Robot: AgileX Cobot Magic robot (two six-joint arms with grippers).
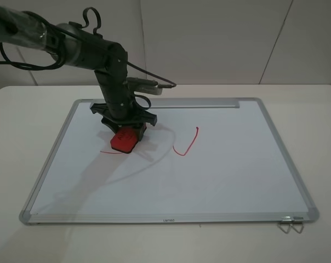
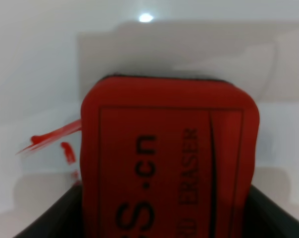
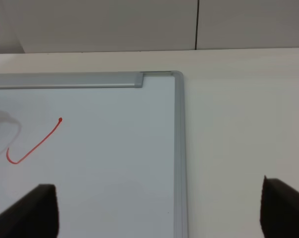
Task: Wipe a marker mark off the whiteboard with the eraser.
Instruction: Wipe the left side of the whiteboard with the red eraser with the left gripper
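Observation:
The whiteboard [image 1: 231, 170] lies flat on the table. My left gripper [image 1: 125, 131] is shut on the red eraser [image 1: 124, 141], which it presses onto the board's left half. In the left wrist view the eraser [image 2: 169, 153] fills the frame between the dark fingers [image 2: 40, 223]. Of the marker mark [image 1: 110, 152] only a short red line shows beside the eraser, seen as smeared red strokes [image 2: 53, 137] up close; the rest is hidden under the eraser or gone. My right gripper [image 3: 159, 213] is open, points toward the board's far right corner and is out of the high view.
A red check-mark-shaped stroke [image 1: 186, 143] sits near the board's middle, also visible as a stroke [image 3: 33, 144] in the right wrist view. The tray strip [image 1: 193, 103] runs along the far edge. A metal clip [image 1: 290, 224] hangs at the near right corner.

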